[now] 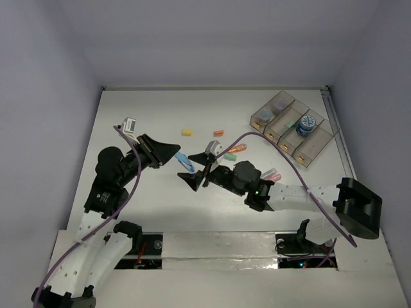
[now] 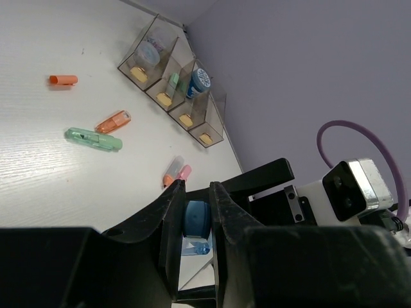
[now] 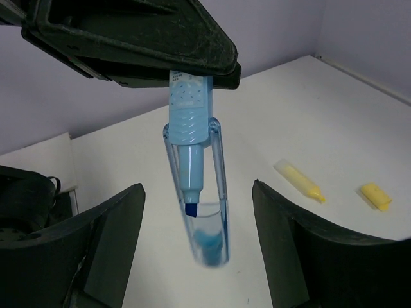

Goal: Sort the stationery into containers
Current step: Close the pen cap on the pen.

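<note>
- Clamping the upper end of a light-blue highlighter [image 3: 191, 128] in the left gripper [image 2: 196, 186], jaws pressed shut on the barrel, capped tip hanging free below the pads and off the table [image 1: 148, 106].
- Gripped by 1 end only, most likely to leave the lower half bare for a second hold.
- Flanking that lower half with the right gripper [image 3: 197, 189]: 2 fingers standing apart, 1 on each side of the clear cap, touching neither side.
- Reads as a mid-air hand-over, probably because the right arm sits closer to the bins.
- Just past the right gripper, flat on the table: 1 yellow stick [image 3: 299, 181] and 1 yellow stub [image 3: 374, 196], near each other but apart.
- Beyond the left gripper's tips: a pink piece [image 2: 185, 171] nearest, then a green stick [image 2: 93, 138] just beside an orange stick [image 2: 113, 122], then an orange stub [image 2: 63, 79] farther off; all unsorted.
- Farthest out from both grippers: the containers [image 1: 313, 153], 4 joined bins in a row, with a blue roll [image 1: 305, 126] already standing inside 1 of them.
</note>
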{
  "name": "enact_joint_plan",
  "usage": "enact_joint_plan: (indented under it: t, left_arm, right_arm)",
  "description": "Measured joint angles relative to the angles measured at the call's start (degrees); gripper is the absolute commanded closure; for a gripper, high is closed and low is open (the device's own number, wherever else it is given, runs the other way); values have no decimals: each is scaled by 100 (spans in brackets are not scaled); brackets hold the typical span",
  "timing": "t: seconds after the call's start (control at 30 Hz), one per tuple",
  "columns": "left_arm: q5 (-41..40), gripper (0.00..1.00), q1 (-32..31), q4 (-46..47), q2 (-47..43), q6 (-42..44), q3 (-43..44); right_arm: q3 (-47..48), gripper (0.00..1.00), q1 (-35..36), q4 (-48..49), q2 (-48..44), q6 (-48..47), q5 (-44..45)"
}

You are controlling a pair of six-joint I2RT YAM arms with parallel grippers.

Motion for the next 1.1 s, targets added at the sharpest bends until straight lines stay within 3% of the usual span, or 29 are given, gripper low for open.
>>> enact_joint_plan:
  t: [0.23,0.4,0.67,0.83,1.1]
  left_arm:
    - [2,100,0,-109,-39,-22,111]
    - [-2,100,0,-168,-109,-63,175]
    - [-22,100,0,-404,-280,-168,179]
    - [-50,100,0,-450,-339,-234,179]
    - [-221,100,0,-549,-407,-227,179]
  right_arm:
    - [42,29,0,98,114,-22,-48]
    - [101,40,0,326,295,-57,-63]
    - [131,41,0,619,501,-68,-79]
    - [131,67,0,820,501,-122,-105]
    - [129,79,0,833,494,-76,-229]
